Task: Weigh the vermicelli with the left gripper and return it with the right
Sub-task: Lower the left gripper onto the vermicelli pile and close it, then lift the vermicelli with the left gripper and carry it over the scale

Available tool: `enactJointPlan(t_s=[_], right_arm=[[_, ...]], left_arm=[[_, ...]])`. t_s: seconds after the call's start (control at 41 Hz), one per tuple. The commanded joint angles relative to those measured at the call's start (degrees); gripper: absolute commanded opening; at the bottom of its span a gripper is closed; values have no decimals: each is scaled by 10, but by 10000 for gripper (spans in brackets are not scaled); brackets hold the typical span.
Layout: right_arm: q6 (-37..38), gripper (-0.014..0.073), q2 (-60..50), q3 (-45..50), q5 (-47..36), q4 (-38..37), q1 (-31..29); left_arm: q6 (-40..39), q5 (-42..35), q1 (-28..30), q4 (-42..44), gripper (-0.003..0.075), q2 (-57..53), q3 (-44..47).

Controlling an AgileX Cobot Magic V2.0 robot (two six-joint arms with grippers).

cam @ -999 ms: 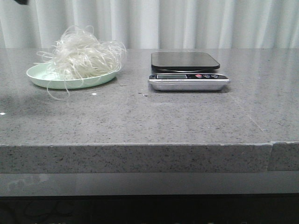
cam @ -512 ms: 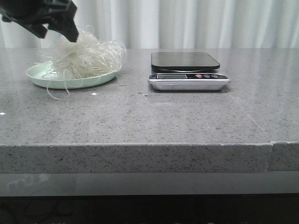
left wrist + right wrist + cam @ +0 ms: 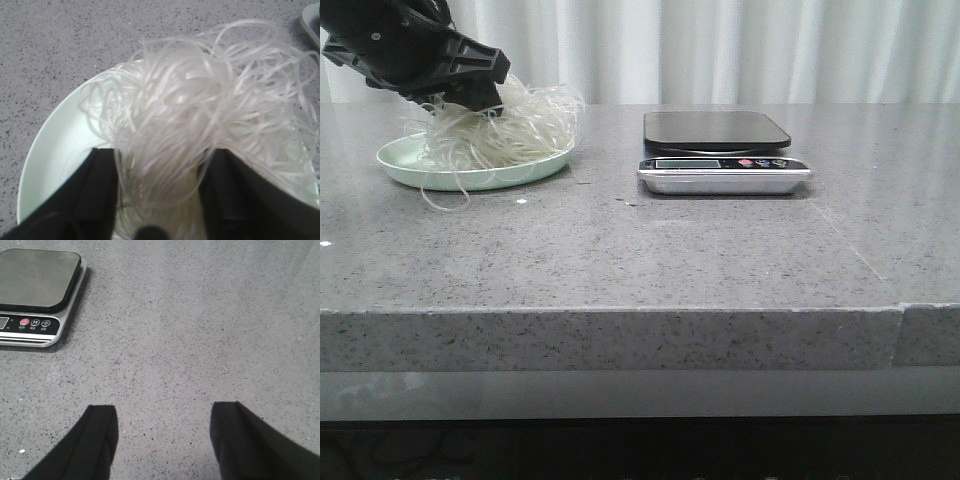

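Fingers (image 3: 95, 200) of the left gripper (image 3: 157, 200) stand apart, straddling the vermicelli (image 3: 200, 115) heaped on the green plate (image 3: 50, 155); strands hide their tips. The right gripper (image 3: 162, 440) gapes over bare counter (image 3: 200, 315).

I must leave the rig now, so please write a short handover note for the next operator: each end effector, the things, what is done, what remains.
Left end effector: open, fingers on both sides of the vermicelli, no grasp yet.
Right end effector: open, empty, over bare table beside the scale.
Vermicelli sits on the green plate, left of the scale, whose platform is empty.
Done: nothing weighed.
Left: grasp, weigh, return using right.
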Motion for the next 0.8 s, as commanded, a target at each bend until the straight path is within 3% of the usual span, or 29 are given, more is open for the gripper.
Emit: enactJointPlan(t_s=[0.0,0.195,0.512,0.78], right_arm=[[-4,512,5,-17,-36,-5,-3],[-4,512,5,-17,-36,-5,-3],[-4,512,5,-17,-36,-5,-3],[-4,512,5,-17,-36,-5,-3]], left_arm=[[0,-36,-2,-5,256,-24,-18],[0,-36,-2,-5,139,-36,-19],[0,-36,-12,-5,141,-96,-66],[0,-25,-73,-3,141,-107,-169]])
